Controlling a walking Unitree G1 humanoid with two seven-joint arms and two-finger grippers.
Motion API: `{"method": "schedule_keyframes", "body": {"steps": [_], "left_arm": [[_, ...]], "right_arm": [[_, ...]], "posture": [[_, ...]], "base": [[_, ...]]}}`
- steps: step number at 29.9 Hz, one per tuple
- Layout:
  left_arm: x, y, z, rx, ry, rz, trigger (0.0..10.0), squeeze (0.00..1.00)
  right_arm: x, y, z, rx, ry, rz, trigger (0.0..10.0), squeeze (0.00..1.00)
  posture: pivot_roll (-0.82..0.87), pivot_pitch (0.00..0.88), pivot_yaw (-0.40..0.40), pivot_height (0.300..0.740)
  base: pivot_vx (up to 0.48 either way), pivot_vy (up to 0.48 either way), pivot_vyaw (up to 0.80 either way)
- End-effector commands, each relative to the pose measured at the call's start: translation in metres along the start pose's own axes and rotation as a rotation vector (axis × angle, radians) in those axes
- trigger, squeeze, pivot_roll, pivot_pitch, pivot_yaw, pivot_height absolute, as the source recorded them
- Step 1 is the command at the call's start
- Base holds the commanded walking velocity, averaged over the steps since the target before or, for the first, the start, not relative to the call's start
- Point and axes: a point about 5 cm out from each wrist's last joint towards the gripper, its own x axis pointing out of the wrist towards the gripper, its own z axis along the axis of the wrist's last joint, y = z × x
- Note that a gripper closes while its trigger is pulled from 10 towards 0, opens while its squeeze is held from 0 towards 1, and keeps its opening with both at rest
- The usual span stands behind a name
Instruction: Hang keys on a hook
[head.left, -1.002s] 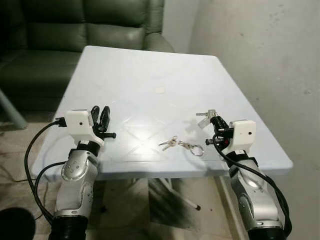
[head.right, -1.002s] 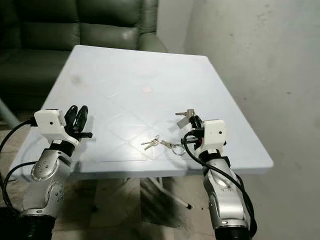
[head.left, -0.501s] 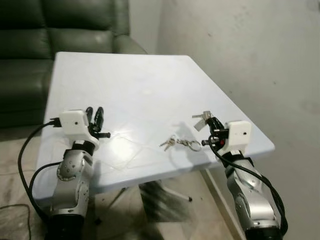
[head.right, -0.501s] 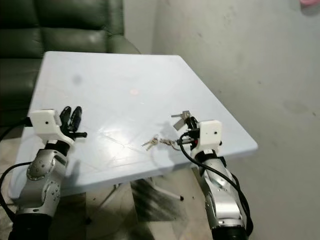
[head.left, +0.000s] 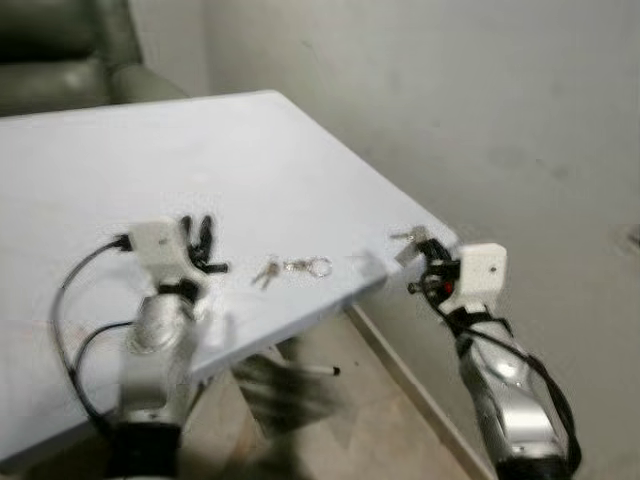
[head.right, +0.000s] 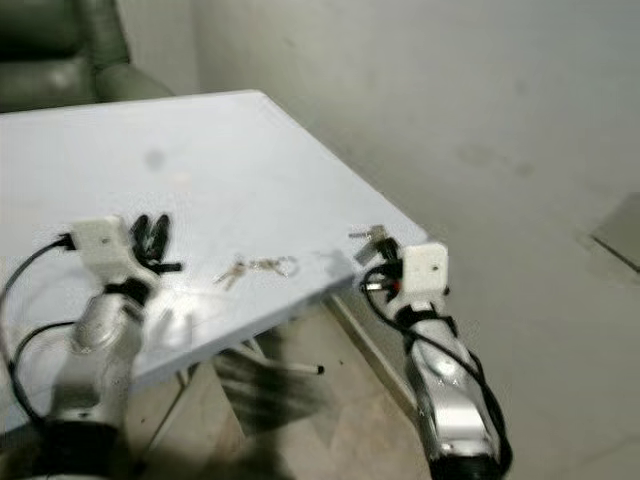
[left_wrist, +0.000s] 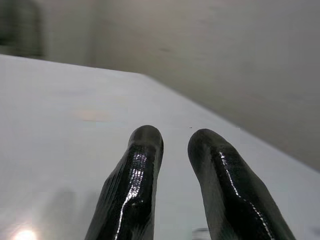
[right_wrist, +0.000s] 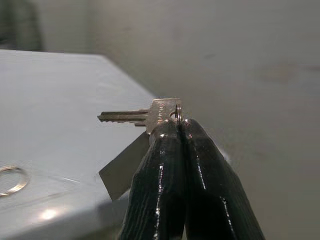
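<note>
My right gripper (head.left: 424, 256) is shut on a silver key (right_wrist: 150, 116) with a small grey tag (right_wrist: 122, 172) hanging from it. It holds them just off the white table's (head.left: 150, 160) near right corner, in front of a bare grey wall (head.left: 470, 100). A second bunch of keys on a ring (head.left: 292, 268) lies on the table near its front edge, between the two arms. My left gripper (head.left: 203, 232) hovers over the table left of that bunch, its fingers (left_wrist: 142, 165) a narrow gap apart and holding nothing.
A dark green sofa (head.left: 60, 60) stands behind the table at the far left. The wall runs close along the table's right side. Bare concrete floor (head.left: 400, 400) and a table leg (head.left: 300, 368) show below the table's edge. The eye views are blurred.
The camera has swung to the right, so the table and sofa have slid left and the wall takes up more of the view. Both arms keep their pose; the right gripper still holds the key.
</note>
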Motion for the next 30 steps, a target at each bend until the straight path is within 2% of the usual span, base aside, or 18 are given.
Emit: {"method": "schedule_keyframes", "body": {"steps": [1,30], "left_arm": [[0.0008,0.0032,0.0028,0.045,-0.007,0.004,10.0,0.00],[0.0035,-0.0009,0.0025,0.084,0.006,-0.019,10.0,0.00]], "right_arm": [[0.0008,0.0005,0.0027,-0.008,-0.006,-0.007,10.0,0.00],[-0.0027,0.0024,0.0003,-0.018,0.007,-0.009,10.0,0.00]], "posture": [[-0.02,0.011,-0.083,0.740],[-0.03,0.024,-0.077,0.740]], "base": [[0.000,0.000,-0.73],[0.000,0.000,-0.73]]}}
